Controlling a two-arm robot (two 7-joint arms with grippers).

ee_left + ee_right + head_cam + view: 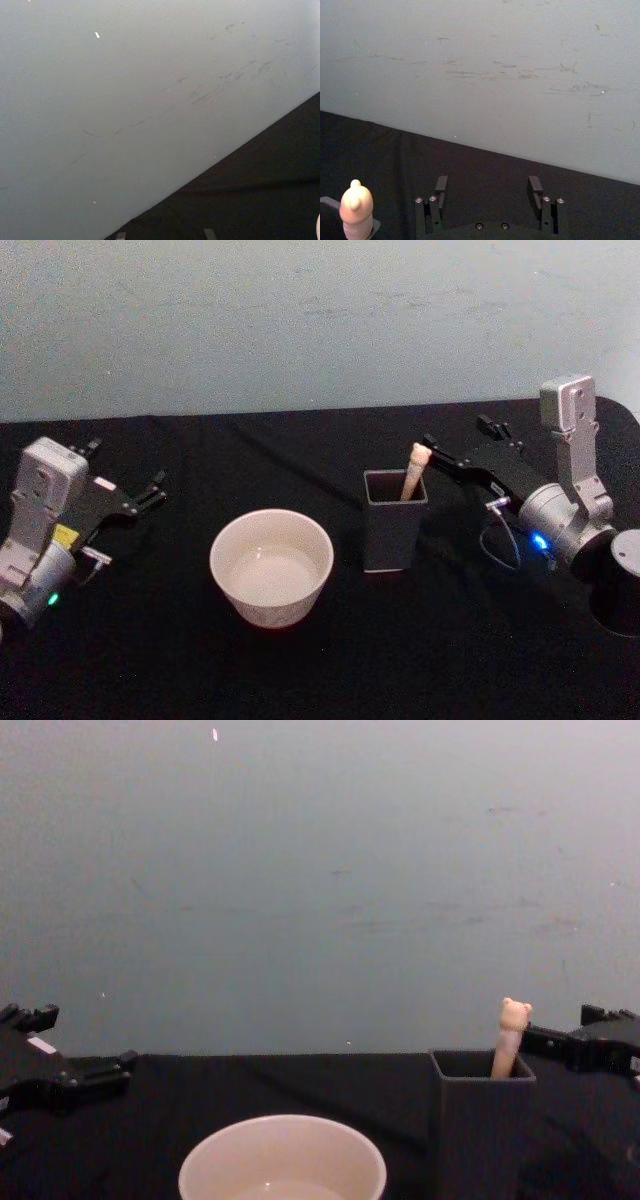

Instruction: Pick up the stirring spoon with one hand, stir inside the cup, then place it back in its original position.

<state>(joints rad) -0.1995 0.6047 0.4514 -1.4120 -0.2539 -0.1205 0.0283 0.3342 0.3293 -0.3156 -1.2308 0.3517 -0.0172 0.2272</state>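
Cream-beige stirring spoon is standing in dark grey holder, leaning w/ knob up, right of the cup. Right gripper is hovering just beside the handle, fingers spread apart, not touching. Left gripper is sitting at table's left side, fingers apart too.

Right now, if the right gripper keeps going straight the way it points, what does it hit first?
Probably the grey wall, not the cream-beige animal-knob stirring spoon in the dark grey square holder. The open right gripper points past its handle top, and the wrist view shows the knob well off-centre.
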